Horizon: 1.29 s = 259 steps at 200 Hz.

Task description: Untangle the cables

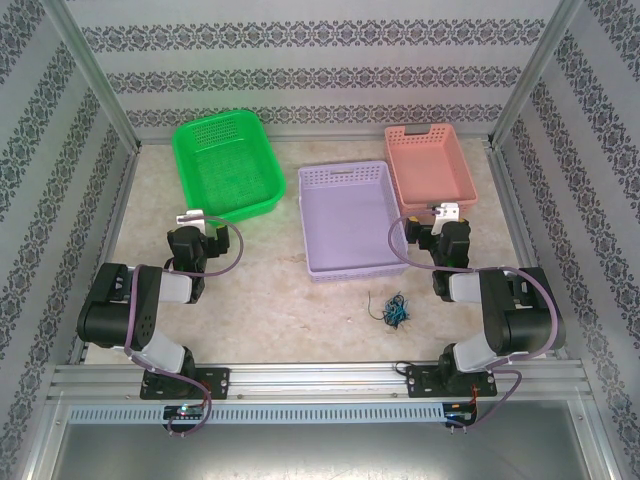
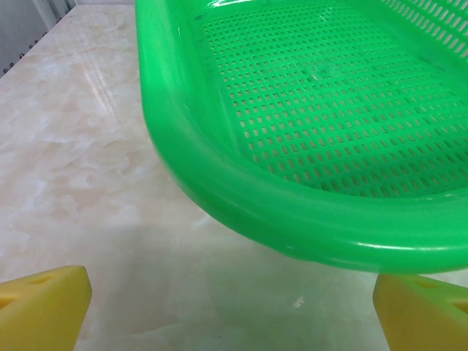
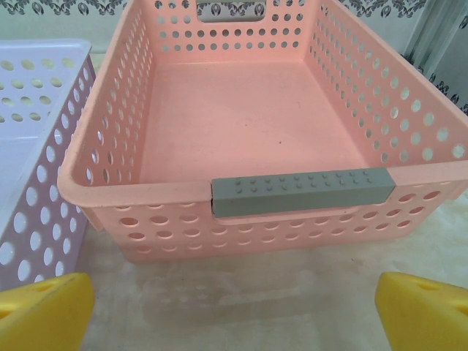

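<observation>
Left gripper (image 1: 190,216) spread | right gripper (image 1: 447,211) spread — cables (image 1: 397,310) well apart, nearer its base

cables (image 1: 394,310) | thin black and blue-green wires | small tangle | flat on table, near front

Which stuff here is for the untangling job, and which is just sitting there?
For the job:
- the cables, one small tangle
- the left end effector and the right end effector, both open

Just lying about:
- the green basket
- the purple basket
- the pink basket
</observation>
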Tool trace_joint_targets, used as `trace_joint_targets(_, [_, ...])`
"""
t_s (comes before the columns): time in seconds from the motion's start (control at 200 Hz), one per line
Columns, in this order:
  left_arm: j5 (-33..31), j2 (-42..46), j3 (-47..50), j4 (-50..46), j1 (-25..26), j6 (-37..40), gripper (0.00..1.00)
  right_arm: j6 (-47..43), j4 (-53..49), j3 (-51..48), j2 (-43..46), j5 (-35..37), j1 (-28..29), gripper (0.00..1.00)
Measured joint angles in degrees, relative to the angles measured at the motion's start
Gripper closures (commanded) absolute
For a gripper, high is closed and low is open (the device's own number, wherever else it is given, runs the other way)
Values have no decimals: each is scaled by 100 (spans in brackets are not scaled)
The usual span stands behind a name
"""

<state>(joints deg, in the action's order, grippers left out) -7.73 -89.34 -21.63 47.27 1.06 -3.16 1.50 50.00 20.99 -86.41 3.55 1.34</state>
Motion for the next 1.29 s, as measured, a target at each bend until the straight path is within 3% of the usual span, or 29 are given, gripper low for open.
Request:
trace_joint_targets(0.185, [-131, 181, 61, -24, 42, 4, 0, 2, -140, 0, 164, 155, 37, 2])
trace_joint_targets(0.365, [-960, 2776, 11, -1248, 323, -201, 0, -157, -1128, 260, 1976, 1333, 621, 2])
trace_joint_targets(0.455, [-1156, 3650, -516, -1860, 463, -249, 0, -22, -2059, 1294, 2586, 1915, 881, 2])
trace_joint_targets(0.585, [-1521, 4044, -1733, -3486, 715, -1060, 1, 1700, -4157, 3545, 2935, 1867, 695, 2])
trace_joint_targets(0.674, [-1493, 3768, -3040, -5381, 713, -2184, 1, 2653, -5119, 4113, 3285, 1353, 413, 19])
trace_joint_targets(0.779, [-964, 3501, -3788, -6540, 715, -2994, 0, 3370, -6719, 4586, 3209, 1064, 645, 42])
trace_joint_targets(0.889, [-184, 3276, -3871, -7289, 876, -3580, 18, 3936, -8321, 4645, 2872, 673, 1305, 47])
trace_joint_targets(1.049, [881, 2647, -3862, -7888, 2103, -4009, 35, 4699, -9757, 3604, 2791, -299, 1818, 53])
trace_joint_targets(1.189, [1235, 2236, -3786, -8074, 3482, -4107, 38, 5097, -10301, 2509, 2830, -887, 1882, 51])
trace_joint_targets(1.294, [1362, 2109, -3674, -8091, 4094, -4177, 39, 5215, -10306, 2041, 2796, -1167, 1943, 51])
